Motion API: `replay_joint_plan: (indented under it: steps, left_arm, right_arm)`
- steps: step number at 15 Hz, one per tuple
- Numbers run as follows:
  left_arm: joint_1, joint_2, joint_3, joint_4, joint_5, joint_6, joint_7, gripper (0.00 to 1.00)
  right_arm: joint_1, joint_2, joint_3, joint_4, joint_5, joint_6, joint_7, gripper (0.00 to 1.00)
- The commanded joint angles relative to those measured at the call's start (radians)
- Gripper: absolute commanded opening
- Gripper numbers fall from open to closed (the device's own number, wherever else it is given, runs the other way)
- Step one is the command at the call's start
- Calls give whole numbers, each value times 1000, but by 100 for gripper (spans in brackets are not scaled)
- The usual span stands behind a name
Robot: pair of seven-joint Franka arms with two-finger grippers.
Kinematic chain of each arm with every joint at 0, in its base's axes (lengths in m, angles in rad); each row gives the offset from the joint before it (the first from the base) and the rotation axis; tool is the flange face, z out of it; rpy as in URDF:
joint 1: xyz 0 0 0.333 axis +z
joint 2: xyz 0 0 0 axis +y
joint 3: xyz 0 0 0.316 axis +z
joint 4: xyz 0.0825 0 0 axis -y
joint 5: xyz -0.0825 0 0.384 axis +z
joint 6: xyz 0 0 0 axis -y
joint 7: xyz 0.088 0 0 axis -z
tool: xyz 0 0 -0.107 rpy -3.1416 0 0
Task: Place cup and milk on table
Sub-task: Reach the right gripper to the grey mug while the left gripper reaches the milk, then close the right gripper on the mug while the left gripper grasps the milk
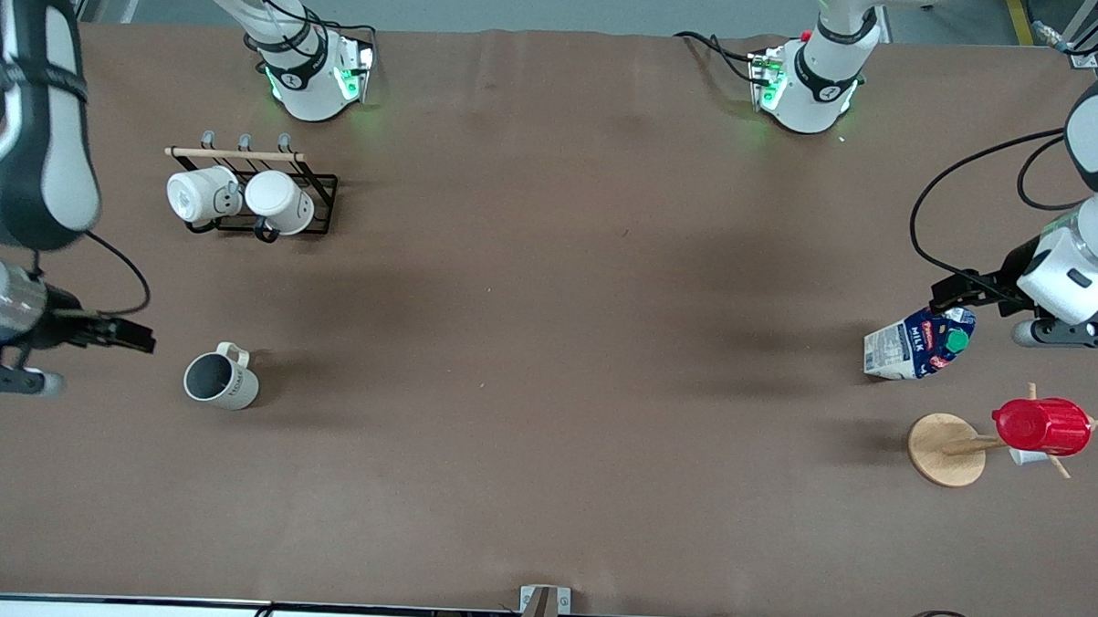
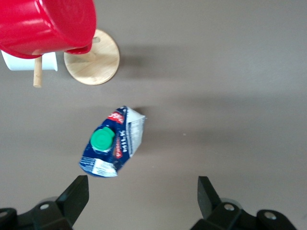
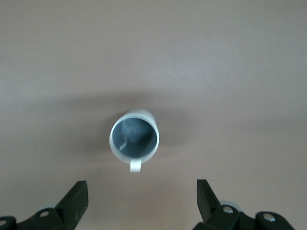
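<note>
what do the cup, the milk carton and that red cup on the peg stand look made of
The cup: likely glazed ceramic, going by its thick wall, smooth beige outside and dark grey inside. The milk carton: printed coated paperboard with folded edges and a green, probably plastic, cap. The red cup: glossy ribbed plastic, hung on a pale wooden stand.

Front camera sits high, facing both arm bases across the whole table [image 1: 548,345]. Left wrist camera looks straight down from above the left gripper [image 2: 143,195], spread fingers framing the table below; the milk [image 2: 114,142] stands just ahead of them, the same milk [image 1: 919,341] the front view shows at the left arm's end. Right wrist camera stares down too, the right gripper [image 3: 142,197] wide apart, cup [image 3: 134,139] just ahead, shared with the front view's cup [image 1: 220,380].
</note>
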Motion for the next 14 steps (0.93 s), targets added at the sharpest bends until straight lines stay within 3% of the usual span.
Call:
replay_joint_plan:
  steps: [1, 6, 9, 11, 14]
  left_arm:
    - [18, 57, 14, 0, 15, 55, 50, 100]
    - [26, 166, 31, 17, 3, 119, 64, 100]
    - [34, 213, 32, 20, 3, 142, 65, 100]
    - [40, 236, 31, 26, 1, 153, 67, 100]
    - [40, 268, 32, 27, 3, 165, 70, 100]
  right_arm:
    - [-16, 2, 4, -146, 13, 200, -86, 100]
    - [-25, 106, 7, -240, 13, 431, -170, 100]
    - [-22, 133, 7, -242, 13, 442, -223, 99]
    - [-27, 139, 7, -242, 13, 442, -245, 84]
    - [-27, 139, 7, -240, 13, 440, -236, 45]
